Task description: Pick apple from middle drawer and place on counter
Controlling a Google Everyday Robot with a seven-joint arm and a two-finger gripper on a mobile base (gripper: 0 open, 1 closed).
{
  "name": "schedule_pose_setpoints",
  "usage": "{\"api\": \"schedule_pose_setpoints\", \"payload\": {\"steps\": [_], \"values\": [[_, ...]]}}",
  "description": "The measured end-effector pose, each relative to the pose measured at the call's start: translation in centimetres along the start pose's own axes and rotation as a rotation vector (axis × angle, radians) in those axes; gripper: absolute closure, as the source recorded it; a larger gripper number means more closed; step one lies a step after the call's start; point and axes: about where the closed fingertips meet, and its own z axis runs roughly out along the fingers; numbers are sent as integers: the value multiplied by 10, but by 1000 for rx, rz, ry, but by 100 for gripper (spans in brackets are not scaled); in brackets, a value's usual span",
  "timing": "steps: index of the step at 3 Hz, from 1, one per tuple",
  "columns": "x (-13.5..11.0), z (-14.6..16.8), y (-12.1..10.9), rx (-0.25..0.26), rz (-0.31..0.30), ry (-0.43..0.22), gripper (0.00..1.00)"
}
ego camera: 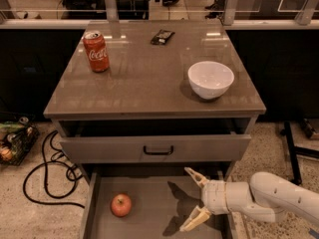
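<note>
The apple (121,204), small and red-orange, lies on the floor of the pulled-out middle drawer (149,223), toward its left side. My gripper (193,199) hangs over the drawer's right part, well to the right of the apple and apart from it. Its two pale fingers (196,176) are spread wide and hold nothing. The white arm reaches in from the lower right. The counter (149,73) is the glossy grey-brown top of the cabinet above.
On the counter stand a red Coca-Cola can (95,51) at the left, a white bowl (210,78) at the right and a dark packet (162,36) at the back. The upper drawer (157,149) with a black handle juts out slightly. Black cables (50,173) lie on the floor at left.
</note>
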Motion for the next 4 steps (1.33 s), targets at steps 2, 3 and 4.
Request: {"api": "schedule_pose_setpoints", "payload": {"steps": [2,3,4], "values": [[8,61,3,-16,-8,-31,0],[9,96,4,-21,-9,-40,0],[13,155,6,11,3,-92,0]]}}
